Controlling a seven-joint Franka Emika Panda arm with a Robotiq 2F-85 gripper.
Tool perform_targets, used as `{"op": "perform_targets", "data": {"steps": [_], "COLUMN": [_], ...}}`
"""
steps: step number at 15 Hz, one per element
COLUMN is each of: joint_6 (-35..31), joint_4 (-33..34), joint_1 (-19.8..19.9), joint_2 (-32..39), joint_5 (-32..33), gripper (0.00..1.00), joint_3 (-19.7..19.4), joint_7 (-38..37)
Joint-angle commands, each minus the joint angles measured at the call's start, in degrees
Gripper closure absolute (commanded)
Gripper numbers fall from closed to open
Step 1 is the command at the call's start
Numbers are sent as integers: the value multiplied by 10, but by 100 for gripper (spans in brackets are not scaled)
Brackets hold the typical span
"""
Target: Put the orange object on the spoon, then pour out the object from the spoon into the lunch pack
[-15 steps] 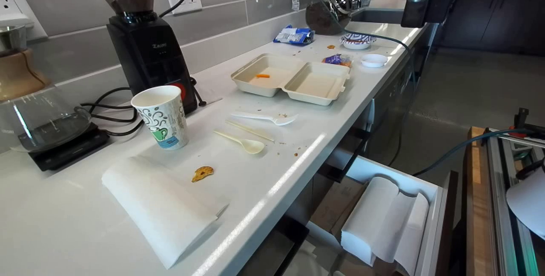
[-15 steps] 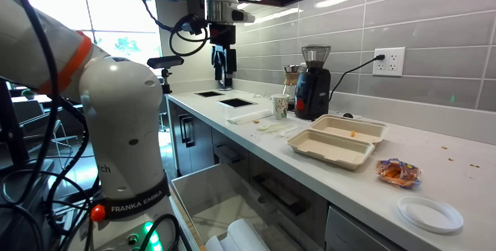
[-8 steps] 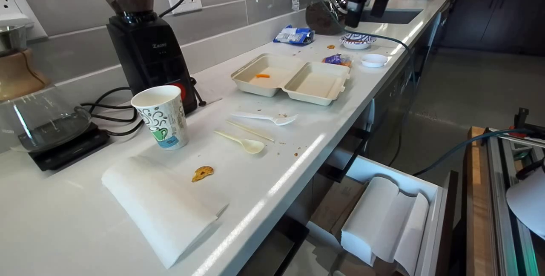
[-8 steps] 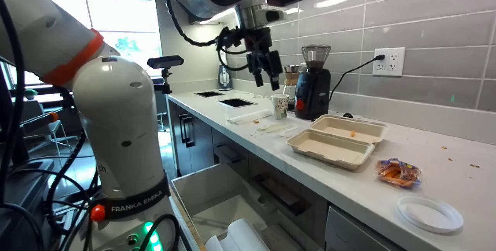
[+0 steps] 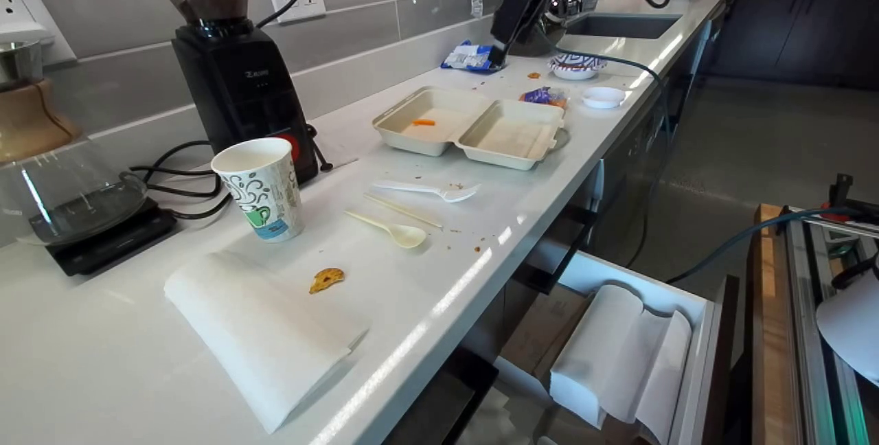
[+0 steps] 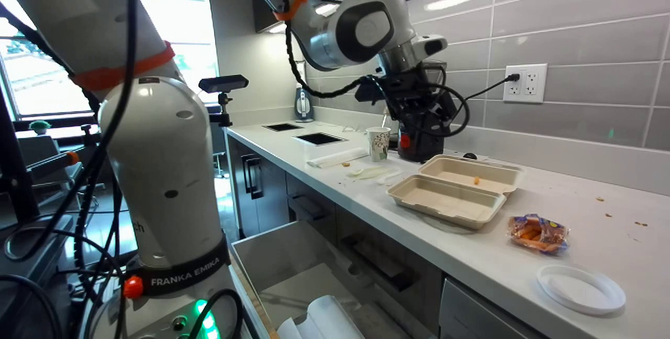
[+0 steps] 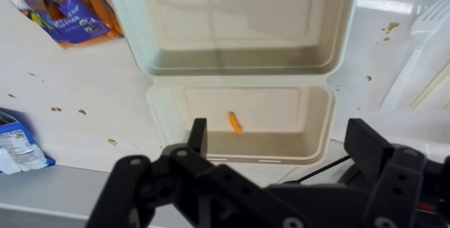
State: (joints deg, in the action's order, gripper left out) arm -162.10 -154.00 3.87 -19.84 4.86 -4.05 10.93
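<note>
With the hand (image 7: 281, 138) spread wide, low in the wrist view, the orange piece (image 7: 235, 123) is seen mid-frame in the lower half of the box (image 7: 242, 80), the spoon (image 5: 408, 236) central in an exterior view.

Tool (image 7: 282, 138) spread; orange object (image 7: 235, 123) in lunch pack (image 7: 242, 81).

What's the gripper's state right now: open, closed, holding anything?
Gripper: open, holding nothing; the wrist view shows its jaws standing wide apart with nothing gripped between them.
</note>
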Motion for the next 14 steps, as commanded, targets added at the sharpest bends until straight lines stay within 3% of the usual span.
{"op": "perform_targets", "data": {"steps": [1,2,5,14], "joint_6": [-61,-36,-53,-34], "joint_4": [99,40,90,121], "joint_1": [-94,-40,-82,-84], "joint_2": [147,67,137,160], "joint_5": [-95,-38,-81,-68], "gripper": [0,0,0,0], "joint_3": [-73,-35,-62,-66], "joint_7": [110,55,94,100]}}
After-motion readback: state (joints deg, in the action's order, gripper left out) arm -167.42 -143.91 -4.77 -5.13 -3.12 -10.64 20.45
